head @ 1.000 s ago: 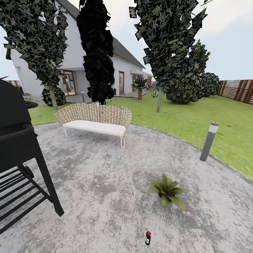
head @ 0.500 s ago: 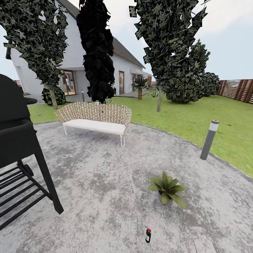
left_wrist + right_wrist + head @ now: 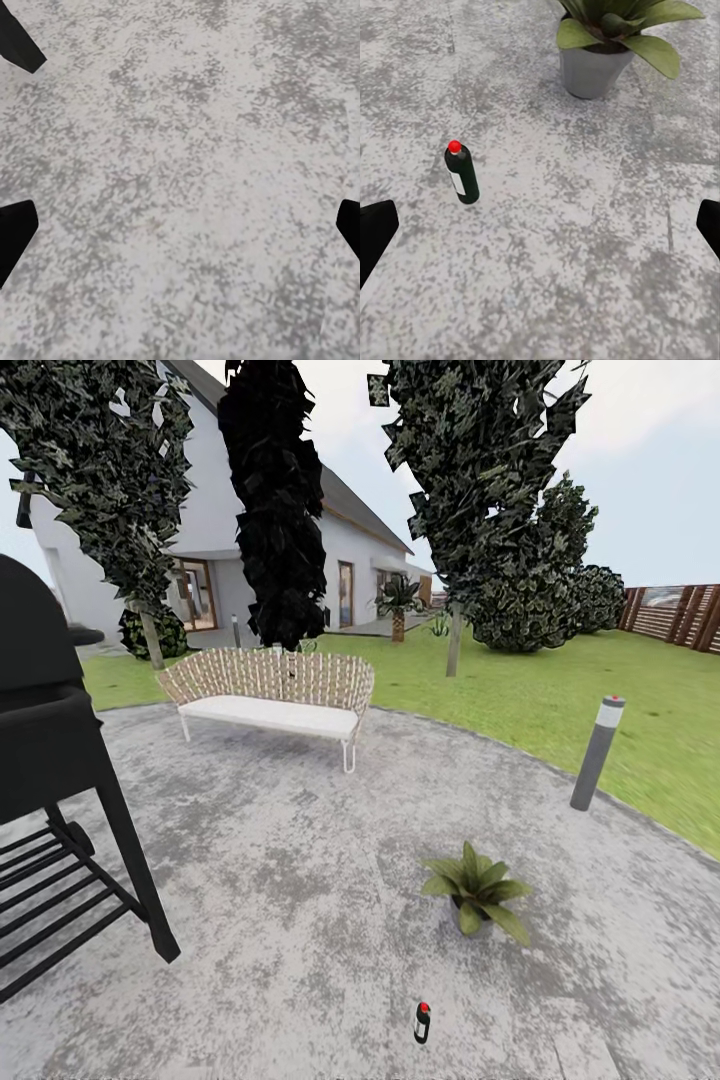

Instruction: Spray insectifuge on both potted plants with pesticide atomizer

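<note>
The pesticide atomizer (image 3: pixel 422 1022), a small dark bottle with a red top and a white label, stands upright on the grey paved patio near the bottom of the head view. A potted plant (image 3: pixel 475 890) with broad green leaves stands a short way beyond it. In the right wrist view the atomizer (image 3: pixel 462 174) is ahead of my right gripper (image 3: pixel 540 225), apart from it, with the plant's grey pot (image 3: pixel 589 71) further on. That gripper is open, its dark fingertips (image 3: pixel 375 229) wide apart. My left gripper (image 3: pixel 180 225) is open too, over bare paving.
A black grill (image 3: pixel 50 760) on legs stands close on the left. A wicker bench (image 3: pixel 270 700) sits at the patio's far edge. A grey bollard lamp (image 3: pixel 597 753) stands at the right rim by the lawn (image 3: pixel 560 700). Trees, a house and a wooden fence (image 3: pixel 680 615) lie behind.
The whole head view has shifted slightly, so the camera has moved. The atomizer and plant sit a little higher in the picture but stand as before.
</note>
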Robot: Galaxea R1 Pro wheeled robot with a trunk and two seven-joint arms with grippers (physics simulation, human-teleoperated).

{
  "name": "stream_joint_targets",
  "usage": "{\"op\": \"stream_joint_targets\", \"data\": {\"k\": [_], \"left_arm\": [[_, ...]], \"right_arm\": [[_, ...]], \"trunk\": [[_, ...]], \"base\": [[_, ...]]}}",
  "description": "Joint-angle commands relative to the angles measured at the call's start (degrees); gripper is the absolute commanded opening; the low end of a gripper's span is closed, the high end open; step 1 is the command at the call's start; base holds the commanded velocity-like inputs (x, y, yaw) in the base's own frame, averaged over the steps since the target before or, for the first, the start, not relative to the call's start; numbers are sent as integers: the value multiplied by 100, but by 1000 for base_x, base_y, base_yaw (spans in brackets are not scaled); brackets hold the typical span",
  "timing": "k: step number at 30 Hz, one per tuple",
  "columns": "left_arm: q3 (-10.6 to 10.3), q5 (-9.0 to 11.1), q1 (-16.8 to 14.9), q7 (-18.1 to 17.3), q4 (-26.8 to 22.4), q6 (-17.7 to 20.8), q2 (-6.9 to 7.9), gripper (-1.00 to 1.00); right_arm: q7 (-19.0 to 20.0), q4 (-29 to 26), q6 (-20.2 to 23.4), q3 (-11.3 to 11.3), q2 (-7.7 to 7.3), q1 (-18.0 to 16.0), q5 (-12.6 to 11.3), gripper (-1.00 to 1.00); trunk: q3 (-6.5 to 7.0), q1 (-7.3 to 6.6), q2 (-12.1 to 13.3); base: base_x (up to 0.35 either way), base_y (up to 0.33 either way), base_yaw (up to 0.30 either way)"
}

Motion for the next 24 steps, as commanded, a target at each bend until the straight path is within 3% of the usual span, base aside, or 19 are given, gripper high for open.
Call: {"op": "stream_joint_targets", "data": {"k": [1, 12, 24], "left_arm": [[7, 5, -3, 0, 5, -18, -1, 100], [7, 5, -3, -1, 6, -18, -1, 100], [7, 5, -3, 3, 6, -18, -1, 100]], "right_arm": [[-2, -1, -17, 0, 2, -3, 1, 100], [6, -11, -17, 3, 4, -3, 17, 100], [6, -2, -17, 3, 4, -3, 17, 100]], "trunk": [[-24, 22, -44], [-221, 263, -485], [-437, 527, -966]], "base": [[0, 0, 0], [0, 0, -6], [0, 0, -226]]}}
